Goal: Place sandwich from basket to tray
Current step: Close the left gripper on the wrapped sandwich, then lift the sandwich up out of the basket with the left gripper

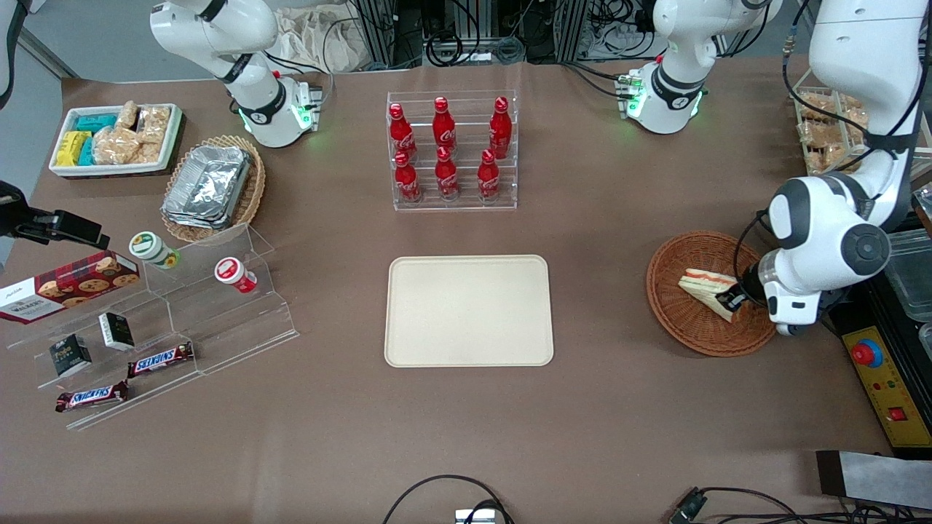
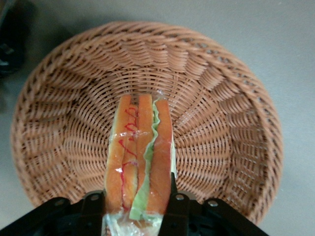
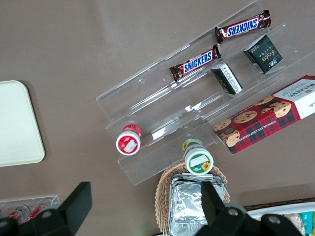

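The sandwich [image 1: 708, 289], a wrapped triangular wedge with white bread and orange and green filling, lies in the round reddish-brown wicker basket [image 1: 677, 320] toward the working arm's end of the table. My left gripper [image 1: 737, 300] is low inside the basket, its two black fingers [image 2: 175, 204] pressed against both bread faces of the sandwich [image 2: 140, 152], shut on it. The woven basket [image 2: 221, 118] fills the wrist view under the wedge. The cream-beige tray [image 1: 469, 310] lies bare at the table's middle, well apart from the basket.
An acrylic rack of red cola bottles [image 1: 448, 149] stands farther from the front camera than the tray. Toward the parked arm's end sit an acrylic stepped stand with snacks [image 1: 167, 320], an oval basket of foil trays [image 1: 211, 185] and a white tub [image 1: 116, 138]. A yellow control box [image 1: 885, 386] lies beside the basket.
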